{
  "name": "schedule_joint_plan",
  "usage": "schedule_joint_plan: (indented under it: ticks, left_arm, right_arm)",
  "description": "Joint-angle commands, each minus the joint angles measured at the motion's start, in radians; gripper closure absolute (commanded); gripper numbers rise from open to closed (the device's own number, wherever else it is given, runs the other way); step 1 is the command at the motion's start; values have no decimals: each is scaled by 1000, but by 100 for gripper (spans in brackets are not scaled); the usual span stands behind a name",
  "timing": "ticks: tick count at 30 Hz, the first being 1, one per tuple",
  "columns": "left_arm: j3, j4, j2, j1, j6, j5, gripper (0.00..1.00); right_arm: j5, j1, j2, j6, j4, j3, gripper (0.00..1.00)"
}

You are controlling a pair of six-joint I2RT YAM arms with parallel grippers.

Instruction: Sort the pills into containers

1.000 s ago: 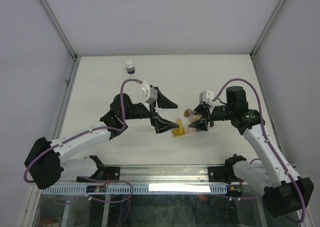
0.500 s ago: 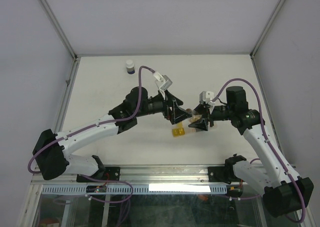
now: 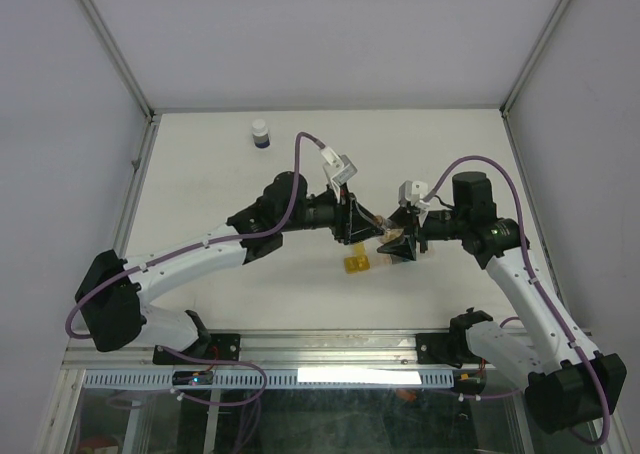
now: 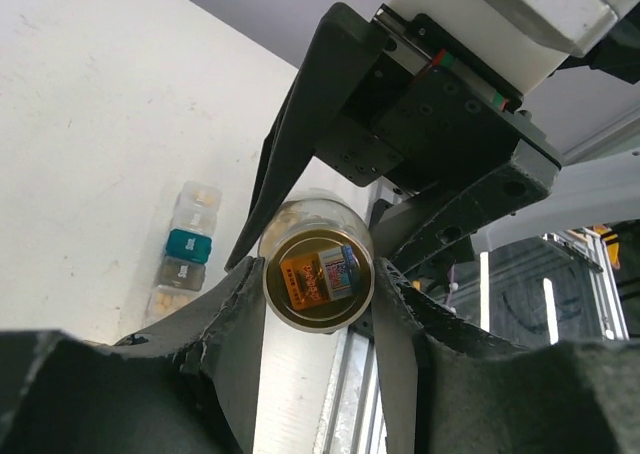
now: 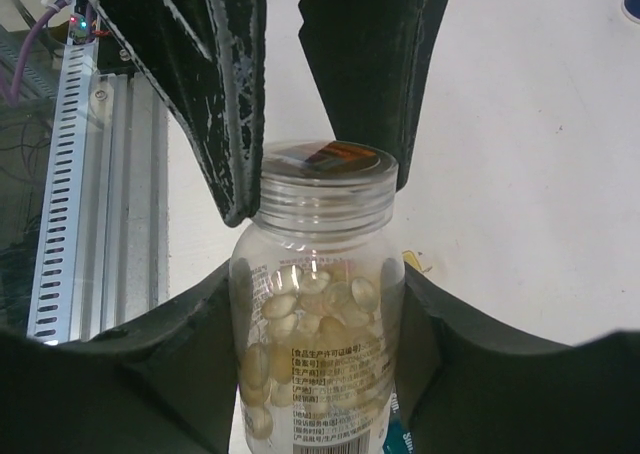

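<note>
While right jaws hold bottle (image 5: 318, 314), left jaws pinch its lid (image 4: 318, 274)

White table (image 3: 200, 174), pale lilac walls (image 3: 320, 34)

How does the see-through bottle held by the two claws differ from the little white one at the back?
The clear bottle shows pale pills inside; the white bottle is opaque, with a dark blue band. The clear bottle is clamped between the left gripper and right gripper; the white bottle stands alone, untouched. Both are small and round.
</note>
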Motion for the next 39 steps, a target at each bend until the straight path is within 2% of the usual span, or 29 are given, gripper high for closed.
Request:
schedule_joint_plan:
  ticks: [1,4,6,8,11,14,16,17,18,20,25,28,30,33,35,39]
  left_arm:
    - [54,3,19,-4,60,114,73]
    - [65,-23,53,-4,248,303,73]
    - [77,-94,72,-3,476,413,73]
    - [96,-194,91,-4,726,461,70]
    - [145,-311,100,4,1038,496,60]
    - [202,-317,133,24,1099,499,39]
    - [226,-296,147,26,1066,463,24]
    - [214,-226,141,27,1015,434,10]
    - [189,-154,126,28,955,406,2]
    - [99,25,78,37,841,357,1]
    - [-246,530,-114,89,473,239,1]
    - [-366,688,-191,108,292,228,1]
    - [-387,690,-226,111,178,213,1]
    - [-350,596,-243,111,3,145,1]
    - [-293,453,-234,110,-62,64,9]
    - [-183,189,-202,57,-49,-86,19]
  right_arm:
    - [-37,0,-8,6,49,25,100]
    - [-39,0,-11,7,48,25,100]
    - [-42,0,-13,7,48,25,100]
    - [-43,0,-13,6,48,25,100]
    - [-40,0,-12,5,48,23,100]
    - [-40,1,-16,5,48,24,100]
    - [-40,0,-18,4,48,24,100]
    - [-39,0,-18,5,46,24,100]
    - [-38,1,-18,5,46,25,100]
    - [-38,0,-21,3,45,24,100]
    - [-42,1,-21,-3,39,26,100]
    - [-44,0,-23,-4,38,27,100]
    - [-44,0,-22,-4,38,25,100]
    - [-45,0,-19,-3,39,26,100]
    - [-46,1,-18,-2,39,26,100]
    - [-44,0,-16,1,40,25,100]
